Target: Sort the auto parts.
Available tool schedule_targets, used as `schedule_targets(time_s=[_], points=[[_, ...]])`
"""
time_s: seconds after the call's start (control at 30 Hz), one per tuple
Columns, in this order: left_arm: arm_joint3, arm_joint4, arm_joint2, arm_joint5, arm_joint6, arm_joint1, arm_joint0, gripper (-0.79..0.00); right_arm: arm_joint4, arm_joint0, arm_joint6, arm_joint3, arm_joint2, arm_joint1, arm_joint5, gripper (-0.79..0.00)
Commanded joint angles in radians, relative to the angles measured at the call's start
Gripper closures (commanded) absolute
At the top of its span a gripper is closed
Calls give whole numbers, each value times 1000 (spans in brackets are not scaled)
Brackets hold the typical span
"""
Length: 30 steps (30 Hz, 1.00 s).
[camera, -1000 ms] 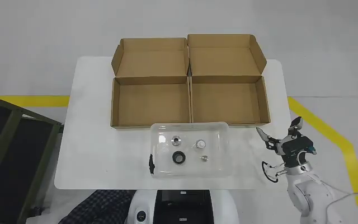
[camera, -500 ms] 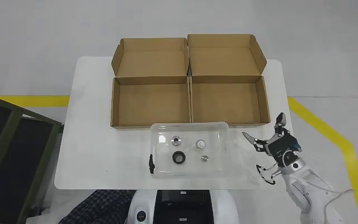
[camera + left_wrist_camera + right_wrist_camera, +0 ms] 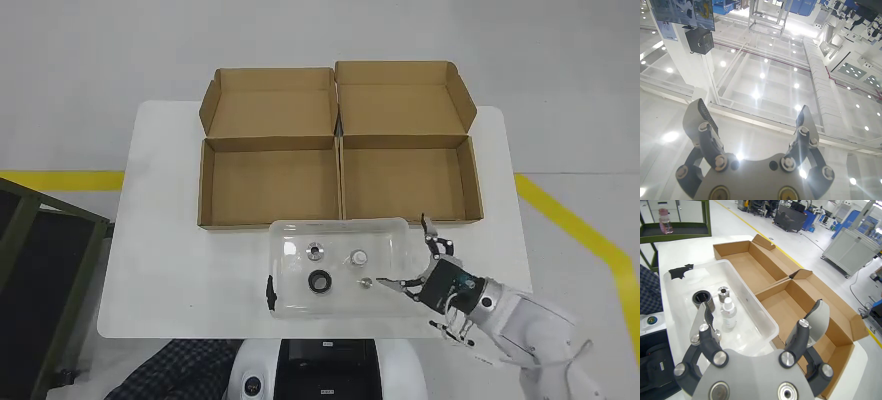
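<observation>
We log the table (image 3: 180, 200) white. Left cardboard box (image 3: 270, 185) and right cardboard box (image 3: 405, 183) — plain brown. Tub (image 3: 338, 221) clear, its tape patch (image 3: 270, 293) black. We note the bearing (image 3: 320, 283) black, the cylinder (image 3: 316, 251) silver, the small bottle (image 3: 355, 258) white. Cloth (image 3: 175, 368) — blue-and-white plaid. Floor stripe (image 3: 70, 180) yellow; cart (image 3: 677, 237) dark green; its drink bottle (image 3: 665, 220) pink. Right gripper (image 3: 762, 305) grey with black links.

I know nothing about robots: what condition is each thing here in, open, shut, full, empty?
Right tool: open, holding nothing.
Left tool: open, empty.
Clear plastic bin: lidless, holds four items.
Two brown cardboard boxes: flaps open, empty.
Black ring-shaped bearing: standing on end.
Grey metal cylinder: upright.
Small white plastic bottle: capped, upright.
Small silver metal piece: loose in bin.
</observation>
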Motion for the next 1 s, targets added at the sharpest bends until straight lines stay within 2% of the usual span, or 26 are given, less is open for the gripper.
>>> schedule_targets(time_s=[0.0, 0.23, 0.5, 0.97], points=[[0, 0, 0, 0, 0, 0, 0, -785, -5, 18, 31, 5, -32, 1, -23, -785], [0, 0, 0, 0, 0, 0, 0, -785, 13, 98, 154, 43, -136, 1, -72, -785], [0, 0, 0, 0, 0, 0, 0, -785, 110, 208, 269, 140, -214, -1, -120, -785], [0, 0, 0, 0, 0, 0, 0, -785, 178, 294, 341, 259, -264, 3, -122, -785]])
